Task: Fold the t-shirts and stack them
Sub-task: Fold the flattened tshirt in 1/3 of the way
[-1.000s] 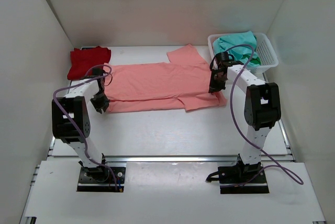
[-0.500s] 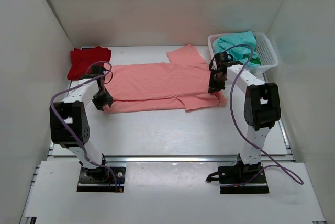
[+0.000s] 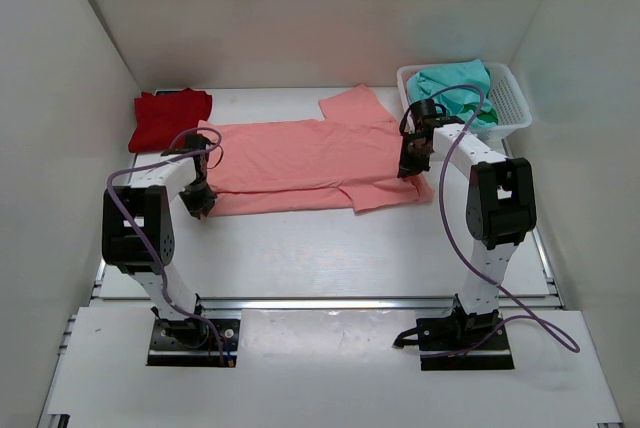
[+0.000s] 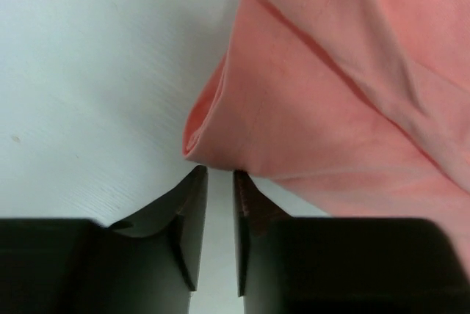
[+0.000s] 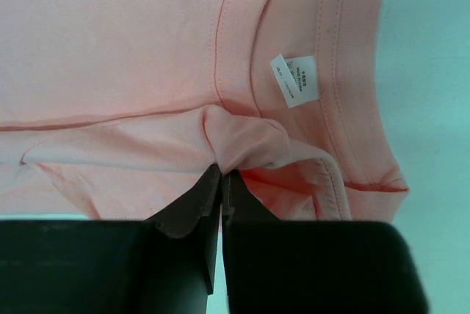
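Top view. Three t-shirts counted, all plain soft knit, no print. Spread flat across the middle of the white table (image 3: 330,248): salmon-pink t-shirt (image 3: 300,158), long axis left to right, one sleeve jutting out on the far side, near long edge doubled over into a band. At far left, just beside the pink hem end: deep red t-shirt (image 3: 170,118), bunched into a rough rectangle. At far right: teal-green t-shirt (image 3: 455,83), crumpled inside one white plastic lattice basket (image 3: 517,113). Two arms, two grippers. Down at the near-left corner of the pink shirt: left gripper (image 3: 198,198). Down at its collar end: right gripper (image 3: 412,163).

Left wrist. Two dark wedge-shaped fingers (image 4: 187,211), parted only by a narrow slit, white table visible through it, nothing clamped. Tips just beside a rounded folded corner of pink cloth; touching or apart, cannot tell. Smooth fine knit, a few diagonal creases.

Right wrist. Fingers (image 5: 187,207) pressed together, pinching a small raised pucker of pink cloth close to the neckline. Ribbed collar band (image 5: 330,72) with stitch rows, curving up and right. One white sewn-in label (image 5: 296,81), print too small to read. Left of the pinch, a folded edge running as a horizontal line.
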You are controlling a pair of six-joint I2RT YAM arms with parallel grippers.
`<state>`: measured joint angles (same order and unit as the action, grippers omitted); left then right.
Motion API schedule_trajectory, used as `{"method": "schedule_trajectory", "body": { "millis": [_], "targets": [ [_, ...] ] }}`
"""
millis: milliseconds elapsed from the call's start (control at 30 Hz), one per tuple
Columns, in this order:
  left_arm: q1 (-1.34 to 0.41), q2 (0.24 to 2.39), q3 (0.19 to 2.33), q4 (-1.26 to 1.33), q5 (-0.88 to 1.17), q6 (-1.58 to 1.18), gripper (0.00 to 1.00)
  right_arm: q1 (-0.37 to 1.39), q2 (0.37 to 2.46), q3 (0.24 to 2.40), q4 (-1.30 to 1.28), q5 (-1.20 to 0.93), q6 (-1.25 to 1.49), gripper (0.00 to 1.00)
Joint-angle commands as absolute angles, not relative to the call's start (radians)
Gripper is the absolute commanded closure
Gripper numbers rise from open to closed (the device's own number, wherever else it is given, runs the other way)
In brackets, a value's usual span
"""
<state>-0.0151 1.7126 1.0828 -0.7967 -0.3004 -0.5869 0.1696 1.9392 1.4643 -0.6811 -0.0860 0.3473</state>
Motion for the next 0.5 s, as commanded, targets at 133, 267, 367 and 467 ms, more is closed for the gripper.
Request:
{"method": "schedule_trajectory", "body": {
  "millis": [133,267,367,467],
  "targets": [
    [-0.003,1.709,1.126,-0.753,-0.377,-0.566,0.72,0.159,1.898,1.462,-0.661,-0.064,0.337,1.0],
    [-0.003,1.687,1.1,-0.742,-0.377,-0.574,0.49,0.158,1.898,1.453,-0.663,-0.067,0.338,1.0],
    [-0.008,1.686,1.097,-0.742,-0.373,-0.581,0.46,0.158,1.899,1.451,-0.661,-0.067,0.341,1.0],
    [-0.009,1.681,1.092,-0.735,-0.384,-0.578,0.45,0.163,1.888,1.448,-0.66,-0.067,0.331,1.0]
  ]
}}
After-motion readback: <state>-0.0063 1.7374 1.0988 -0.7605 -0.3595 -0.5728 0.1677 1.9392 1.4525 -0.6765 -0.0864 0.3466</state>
